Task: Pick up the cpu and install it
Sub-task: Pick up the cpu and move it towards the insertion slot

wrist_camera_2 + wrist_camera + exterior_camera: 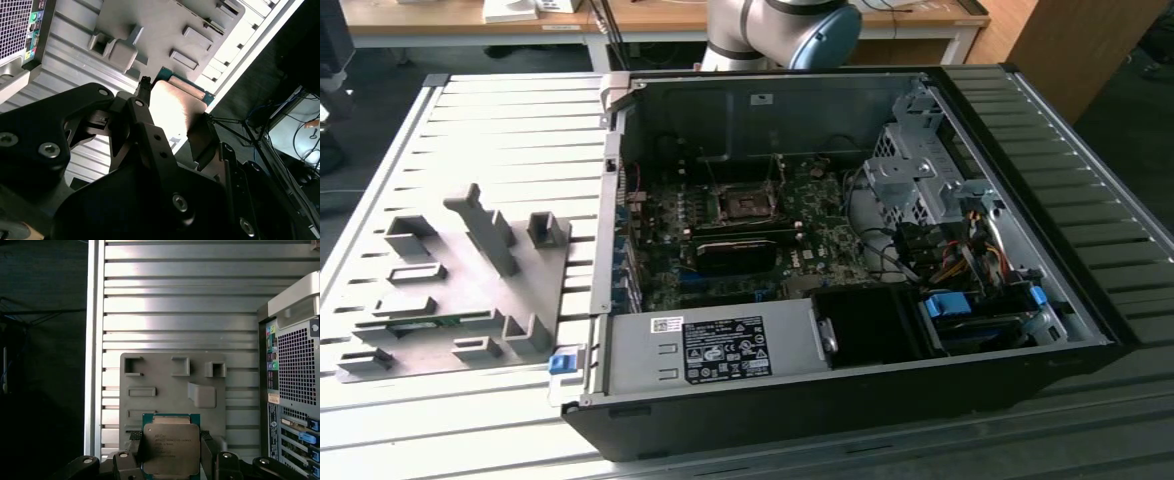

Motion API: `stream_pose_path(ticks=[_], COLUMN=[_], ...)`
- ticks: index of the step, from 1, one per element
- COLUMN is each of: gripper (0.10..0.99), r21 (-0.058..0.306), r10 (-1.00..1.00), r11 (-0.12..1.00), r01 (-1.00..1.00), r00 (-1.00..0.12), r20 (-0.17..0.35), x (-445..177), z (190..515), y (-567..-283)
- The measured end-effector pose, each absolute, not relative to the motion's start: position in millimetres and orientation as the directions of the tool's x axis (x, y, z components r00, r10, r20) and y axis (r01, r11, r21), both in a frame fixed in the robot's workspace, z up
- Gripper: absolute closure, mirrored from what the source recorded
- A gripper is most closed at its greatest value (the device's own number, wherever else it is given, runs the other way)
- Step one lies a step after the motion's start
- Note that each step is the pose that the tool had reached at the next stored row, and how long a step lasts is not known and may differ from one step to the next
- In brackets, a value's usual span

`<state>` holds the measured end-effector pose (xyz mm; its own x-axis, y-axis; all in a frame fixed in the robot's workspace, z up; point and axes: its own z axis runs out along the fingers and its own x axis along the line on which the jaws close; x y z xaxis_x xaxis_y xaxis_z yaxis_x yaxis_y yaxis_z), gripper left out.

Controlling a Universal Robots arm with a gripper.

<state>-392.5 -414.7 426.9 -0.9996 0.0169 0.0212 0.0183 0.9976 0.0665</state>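
The cpu [170, 447], a flat square chip with a silver-grey metal top and a green rim, sits between the fingers of my gripper [171, 437]. One finger [135, 442] presses on each of two opposite edges. In the second wrist view the cpu [175, 105] gleams between the two dark fingers [202, 140], so the gripper [175, 122] is shut on it. It hangs in the air above the grey fixture [170, 385]. The dark square socket [750, 207] lies on the motherboard inside the open computer case [1067, 300], apart from the cpu.
The grey fixture [454, 280] with raised blocks and pockets lies on the slatted metal table [507, 130], at the exterior view's left of the case. The case's rear panel [295, 375] stands close by. The arm's base [781, 30] rises behind the case. Cables and a drive cage crowd the case's right side.
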Motion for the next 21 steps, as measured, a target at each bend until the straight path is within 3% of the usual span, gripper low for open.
stream_pose_path(ticks=[21], gripper=[0.541], r21=[0.066], r10=[0.017], r11=[0.998], r01=[0.018], r00=[-1.0], r20=[0.022], x=[-372], z=[427], y=[-415])
